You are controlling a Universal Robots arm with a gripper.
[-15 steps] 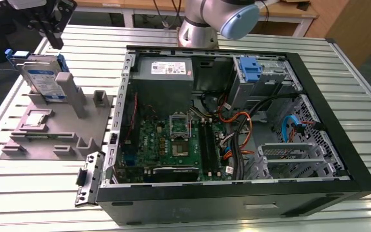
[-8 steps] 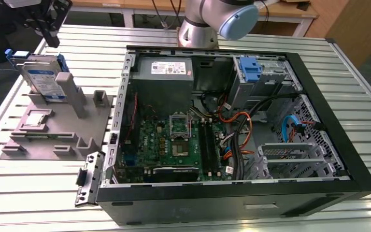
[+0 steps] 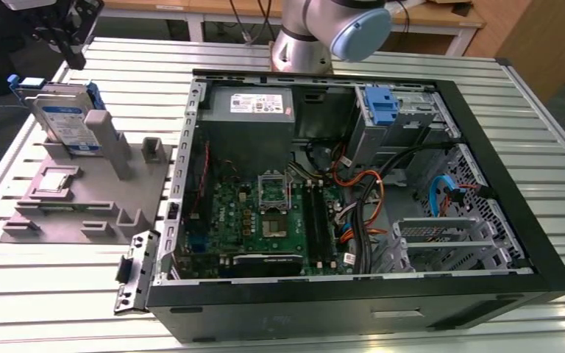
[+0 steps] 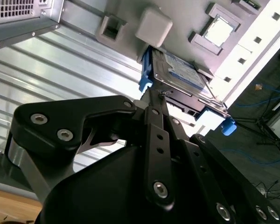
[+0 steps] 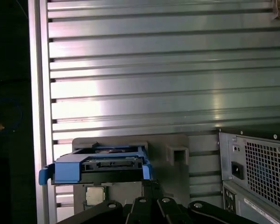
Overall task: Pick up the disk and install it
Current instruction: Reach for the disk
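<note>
The disk (image 3: 65, 118) stands on edge in a slot of the grey fixture (image 3: 86, 202) at the exterior view's left; it is silver with a white-and-blue label and a blue carrier around it. My gripper (image 3: 73, 60) hangs just above its top edge, apart from it and shut on nothing. In the second wrist view the gripper (image 4: 154, 93) points at the disk (image 4: 184, 70) close to its blue frame. In the first wrist view the gripper (image 5: 149, 184) sits beside the carrier edge of the disk (image 5: 100, 168).
An open black computer case (image 3: 547, 243) lies on the slatted metal table (image 3: 57, 309). It holds a motherboard (image 3: 263, 213), a grey power supply (image 3: 253, 107), cables and a drive bay with a blue bracket (image 3: 385, 107). The arm's base (image 3: 307, 40) stands behind the case.
</note>
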